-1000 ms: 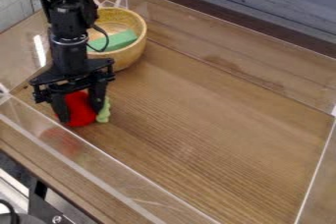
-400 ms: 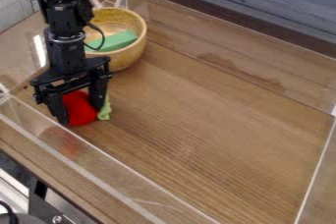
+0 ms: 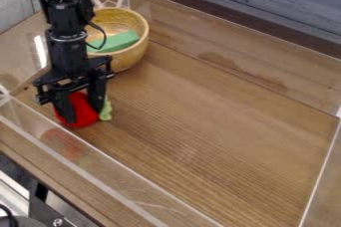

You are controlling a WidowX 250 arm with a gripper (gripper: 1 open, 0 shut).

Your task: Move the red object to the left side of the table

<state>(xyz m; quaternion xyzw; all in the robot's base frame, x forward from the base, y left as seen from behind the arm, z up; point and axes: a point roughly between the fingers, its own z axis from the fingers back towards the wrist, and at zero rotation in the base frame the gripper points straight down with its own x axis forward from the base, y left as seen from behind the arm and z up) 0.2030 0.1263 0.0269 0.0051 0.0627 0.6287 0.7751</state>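
Note:
The red object [image 3: 84, 113], a small glossy red toy fruit with a light-green leafy end [image 3: 104, 110], rests on the brown wood-grain table [image 3: 213, 121] near its left side. My gripper [image 3: 78, 100] points straight down right over it, its black fingers [image 3: 54, 101] spread on either side of the fruit. The jaws stand open, with gaps showing beside the fruit. The top of the fruit is hidden behind the gripper.
A tan wooden bowl [image 3: 131, 24] holding a flat green block [image 3: 123, 38] stands just behind the gripper at the back left. Low clear acrylic walls [image 3: 147, 186] border the table on the front, left and right.
The jaws have drawn closer together around the red object, which stays on the table. The hand has kept its place, with a slight roll of the wrist.

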